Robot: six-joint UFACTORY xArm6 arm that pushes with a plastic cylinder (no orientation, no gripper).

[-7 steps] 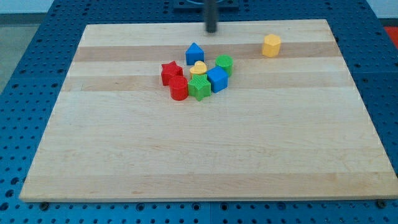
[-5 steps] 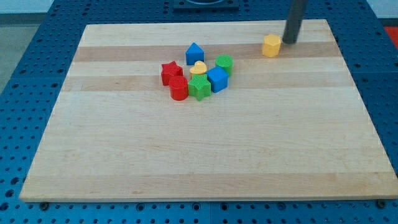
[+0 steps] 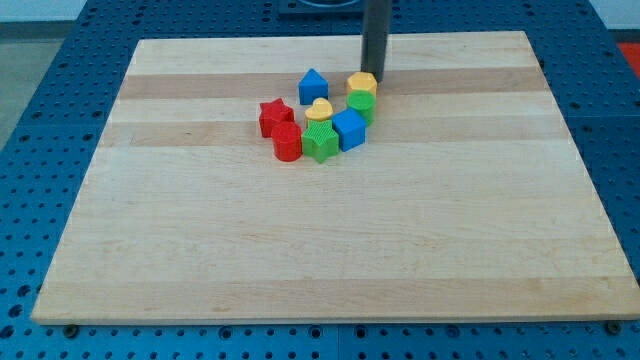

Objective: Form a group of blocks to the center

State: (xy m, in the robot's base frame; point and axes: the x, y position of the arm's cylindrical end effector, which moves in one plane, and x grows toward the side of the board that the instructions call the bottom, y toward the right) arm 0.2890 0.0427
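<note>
Yellow hexagonal block [image 3: 362, 82] sits just left of the rod's tip [image 3: 377, 76] — touching the green block [image 3: 361, 103], the cluster nearer-left; the rod grips nothing.

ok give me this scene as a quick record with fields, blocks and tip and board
board: pale wooden board on a blue perforated table
cluster: red star block, red cylinder block, green ridged block, blue cube block, green cylinder block, yellow heart block, blue house-shaped block
newest member: yellow hexagonal block, against the green cylinder's top side
my tip: at the yellow hexagonal block's upper right edge
stray blocks: none visible
cluster position: above the board's centre
</note>
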